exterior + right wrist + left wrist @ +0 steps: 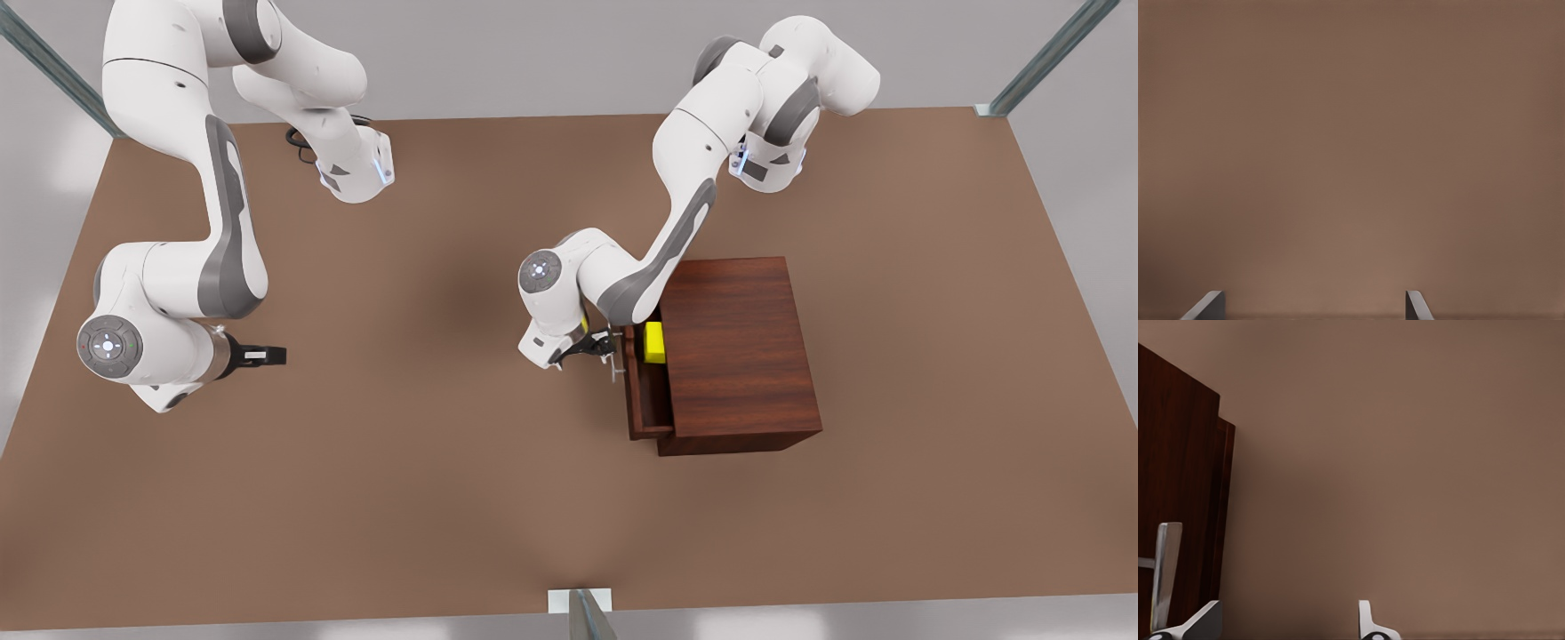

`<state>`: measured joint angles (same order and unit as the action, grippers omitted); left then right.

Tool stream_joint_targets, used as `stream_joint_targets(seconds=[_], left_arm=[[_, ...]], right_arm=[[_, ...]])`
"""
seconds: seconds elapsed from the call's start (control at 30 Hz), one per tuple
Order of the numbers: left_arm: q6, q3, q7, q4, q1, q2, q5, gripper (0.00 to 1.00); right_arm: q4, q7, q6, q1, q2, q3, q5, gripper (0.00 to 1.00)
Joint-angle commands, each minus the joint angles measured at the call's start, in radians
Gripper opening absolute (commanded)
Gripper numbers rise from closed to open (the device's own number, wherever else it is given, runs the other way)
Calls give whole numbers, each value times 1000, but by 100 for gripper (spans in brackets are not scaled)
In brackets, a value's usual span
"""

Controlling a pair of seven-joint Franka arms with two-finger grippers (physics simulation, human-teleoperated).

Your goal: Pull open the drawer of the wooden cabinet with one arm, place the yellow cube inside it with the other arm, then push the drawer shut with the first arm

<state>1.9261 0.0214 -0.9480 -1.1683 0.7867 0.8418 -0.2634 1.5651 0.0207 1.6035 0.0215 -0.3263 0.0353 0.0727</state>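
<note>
On the brown table (pixel 444 498), toward the front view's right: wooden cabinet (pixel 738 351), drawer (pixel 642 404) partly out, yellow cube (pixel 655 342) lying inside it. Left gripper (pixel 597 345) just at the silver handle (pixel 613 360) on the drawer front, fingers (pixel 1368 623) spread apart, nothing between them, handle beside one fingertip. Far over at the front view's left, well away from the cabinet: right gripper (pixel 267 356), waiting above bare table, jaws wide and empty.
</note>
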Motion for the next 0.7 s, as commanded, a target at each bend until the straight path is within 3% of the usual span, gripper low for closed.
stream_joint_targets(seconds=[0.0,0.67], left_arm=[[-1,0,69,-1,-1,-3,0,100],[-1,0,138,-77,-38,-59,15,100]], right_arm=[[0,-4,0,0,1,0,-1,100],[-19,-4,-39,5,3,0,-2,100]])
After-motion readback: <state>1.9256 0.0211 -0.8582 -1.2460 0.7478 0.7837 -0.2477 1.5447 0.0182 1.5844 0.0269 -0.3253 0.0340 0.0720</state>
